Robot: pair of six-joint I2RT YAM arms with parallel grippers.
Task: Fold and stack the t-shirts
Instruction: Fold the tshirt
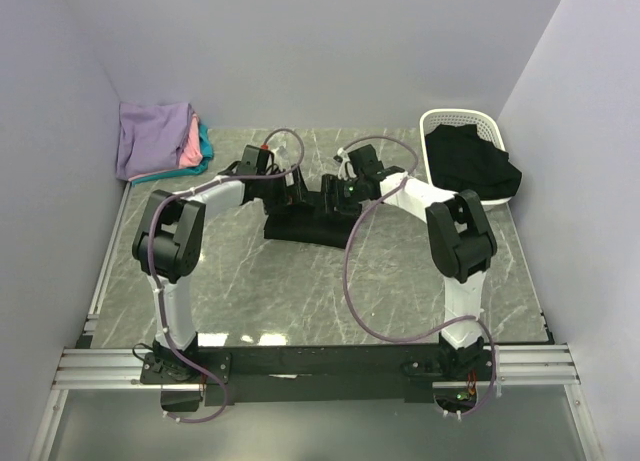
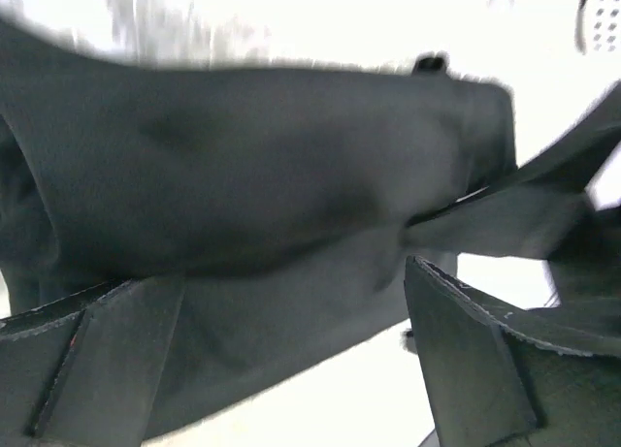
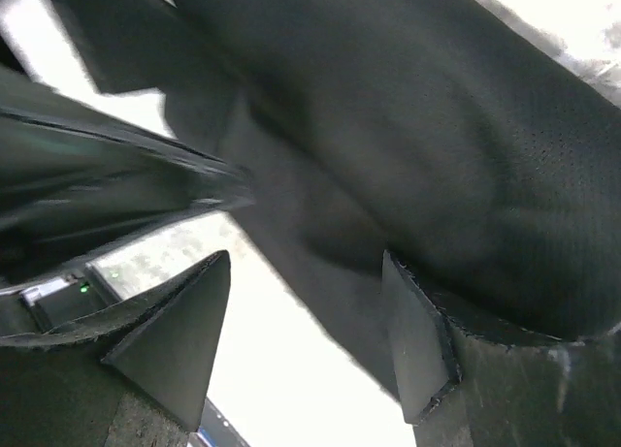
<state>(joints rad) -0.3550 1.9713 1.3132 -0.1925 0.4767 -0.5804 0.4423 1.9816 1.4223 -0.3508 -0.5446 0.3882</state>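
A black t-shirt lies folded on the marble table between the two arms. My left gripper is low over its far left part, with the jaws wide open. In the left wrist view the black cloth fills the space ahead of the left gripper and reaches between its fingers. My right gripper stands open at the shirt's far right. There the cloth's edge crosses the gap of the right gripper, unpinched. Folded lavender, pink and teal t-shirts are stacked at the back left.
A white perforated basket stands at the back right with loose black t-shirts in it, spilling over its front rim. Walls close in the table on the left, back and right. The two grippers are close together.
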